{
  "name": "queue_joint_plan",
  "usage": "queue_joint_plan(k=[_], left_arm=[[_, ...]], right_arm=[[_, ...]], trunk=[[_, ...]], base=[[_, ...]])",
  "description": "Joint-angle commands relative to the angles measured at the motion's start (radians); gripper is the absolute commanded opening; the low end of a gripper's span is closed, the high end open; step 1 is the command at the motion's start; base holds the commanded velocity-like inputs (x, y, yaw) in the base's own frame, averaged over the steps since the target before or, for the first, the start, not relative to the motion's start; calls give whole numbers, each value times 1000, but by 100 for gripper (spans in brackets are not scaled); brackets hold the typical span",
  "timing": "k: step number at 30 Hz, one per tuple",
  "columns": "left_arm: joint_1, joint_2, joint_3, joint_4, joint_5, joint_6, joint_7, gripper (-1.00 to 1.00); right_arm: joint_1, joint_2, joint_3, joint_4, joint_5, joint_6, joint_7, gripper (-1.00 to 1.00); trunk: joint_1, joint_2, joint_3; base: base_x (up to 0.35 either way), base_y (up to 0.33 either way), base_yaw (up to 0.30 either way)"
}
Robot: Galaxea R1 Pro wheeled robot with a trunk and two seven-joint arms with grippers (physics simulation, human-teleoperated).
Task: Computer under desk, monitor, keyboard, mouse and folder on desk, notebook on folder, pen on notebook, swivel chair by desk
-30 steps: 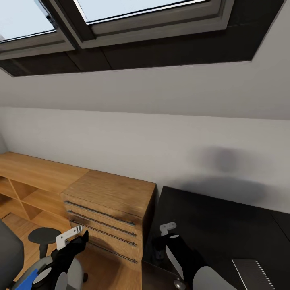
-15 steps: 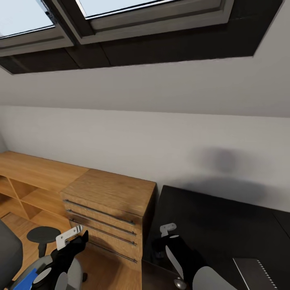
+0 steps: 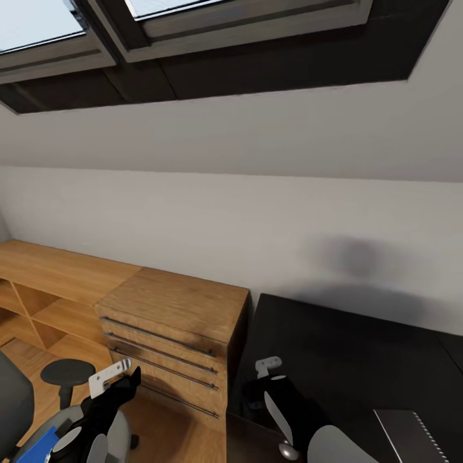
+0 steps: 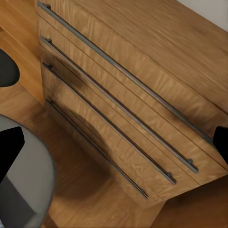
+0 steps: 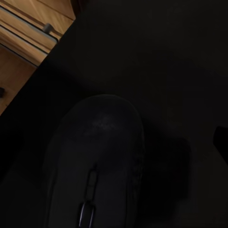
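Note:
The black mouse (image 5: 95,161) lies on the glossy black desk (image 3: 360,347), right below my right gripper (image 5: 114,142), whose fingers stand wide apart and off it. In the head view that gripper (image 3: 254,397) hovers over the desk's left end. The dark-grey notebook (image 3: 411,437) lies on the desk at the lower right. A corner of the blue folder (image 3: 37,445) shows on the swivel chair (image 3: 11,402) at the lower left. My left gripper (image 3: 130,381) is open and holds nothing, beside the chair and facing the drawer chest (image 4: 142,95).
A light-wood drawer chest (image 3: 177,321) with long bar handles stands against the desk's left end, with low wood shelves (image 3: 45,289) further left. A round dark armrest pad (image 3: 67,372) stands close to my left arm. Skylights (image 3: 193,19) run above the sloped grey wall.
The whole picture has slid up slightly, so the camera has tilted. Both arms, the mouse, the notebook and the folder keep their places relative to one another.

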Motion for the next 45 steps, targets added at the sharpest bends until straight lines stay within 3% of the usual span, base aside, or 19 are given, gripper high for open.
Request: queue_joint_plan(k=[1,15,29,30,45], left_arm=[[0,0,0,-2,11,4,6,100],[0,0,0,-3,11,4,6,100],[0,0,0,-4,11,4,6,100],[0,0,0,-4,11,4,6,100],[0,-1,0,-3,11,5,6,100]], right_arm=[[-1,0,4,-1,-9,4,-6,100],[-1,0,4,-1,-10,4,-6,100],[-1,0,4,-1,-11,4,-5,100],[-1,0,4,-1,-11,5,-5,-100],[-1,0,3,-1,-10,4,-5,-100]], trunk=[[4,-8,-4],[58,-106,-48],[58,-106,-48],[58,-106,-48],[58,-106,-48]], base=[[0,0,0],[0,0,0],[0,0,0],[0,0,0],[0,0,0]])
